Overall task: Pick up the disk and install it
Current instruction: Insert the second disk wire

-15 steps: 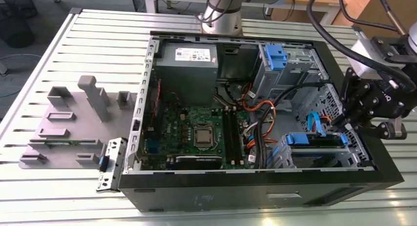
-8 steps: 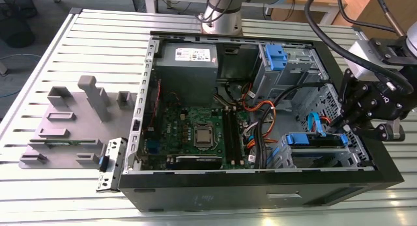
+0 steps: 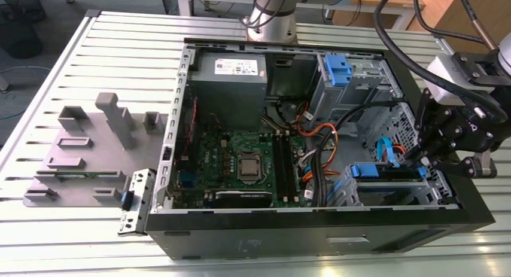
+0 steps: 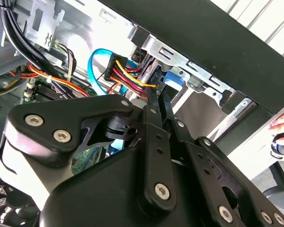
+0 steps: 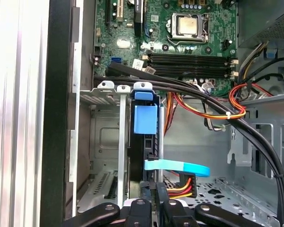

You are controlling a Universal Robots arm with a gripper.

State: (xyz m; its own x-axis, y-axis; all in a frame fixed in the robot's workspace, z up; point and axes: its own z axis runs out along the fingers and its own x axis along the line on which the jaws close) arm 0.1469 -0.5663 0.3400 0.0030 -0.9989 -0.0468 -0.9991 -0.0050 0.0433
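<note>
At the lower bay [image 5: 104, 137] of the case [image 3: 319, 235], toward the exterior view's right, the disk [image 5: 144, 151] stands on edge between the bay's metal rails, with its blue bracket tab [image 5: 146, 118] facing the motherboard [image 5: 180, 47]. The claw [image 5: 154, 191] is set narrow. In both wrist views its fingers [image 4: 154, 113] run nearly parallel and close together, and they appear to clamp the end of the disk opposite the tab. The exact contact line is hidden behind the linkage. Judged from this, the step in hand is seating the disk in the bay, and the disk looks largely inserted but not confirmed home. For a clean seating, keep the disk parallel to the rails, since any tilt is likely to jam the bracket against the sheet metal. Apply force along the slot axis only, without side load. Watch the blue data cable [image 5: 177, 166], which crosses just beside the claw, and the red, yellow and black power lead [image 5: 180, 191], which sits close to the fingers. Either could be pinched between the disk and the bay. The black cable bundle [image 5: 217, 111] passes over the top of the bay near the tab and should stay clear of the bracket. The case rests flat on the slatted worktop [image 3: 119, 49], so it should not shift under light pressure.
</note>
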